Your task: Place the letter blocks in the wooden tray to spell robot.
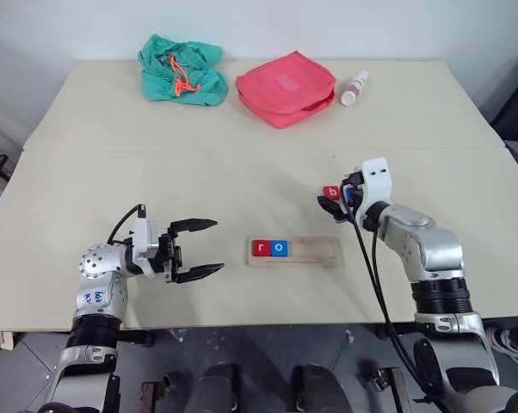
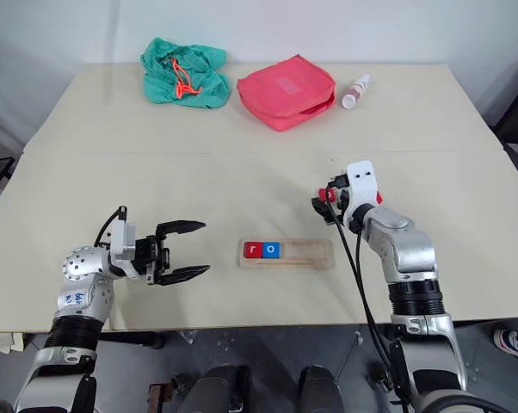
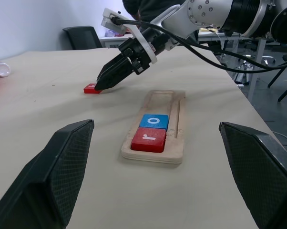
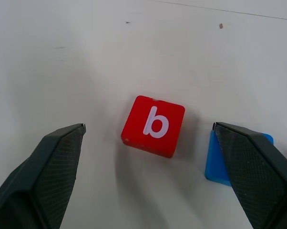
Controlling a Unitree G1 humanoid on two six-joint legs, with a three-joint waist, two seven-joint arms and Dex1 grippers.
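The wooden tray (image 1: 315,252) lies at the table's front middle, with a red "r" block (image 1: 261,248) and a blue "o" block (image 1: 280,248) side by side at its left end. Beyond its right end a red "b" block (image 4: 154,125) lies flat on the table, and a blue block (image 4: 214,162) beside it is partly hidden by a finger. My right gripper (image 1: 329,203) hovers open just above the "b" block, one finger on each side of it and touching nothing. Left of the tray, my left gripper (image 1: 218,246) is open and empty, pointing toward the tray.
At the back of the table lie a green cloth bag (image 1: 181,70), a red pouch (image 1: 285,88) and a small white bottle (image 1: 354,88) on its side. Black cables hang from the right forearm (image 1: 414,245). A seam crosses the table (image 1: 113,181).
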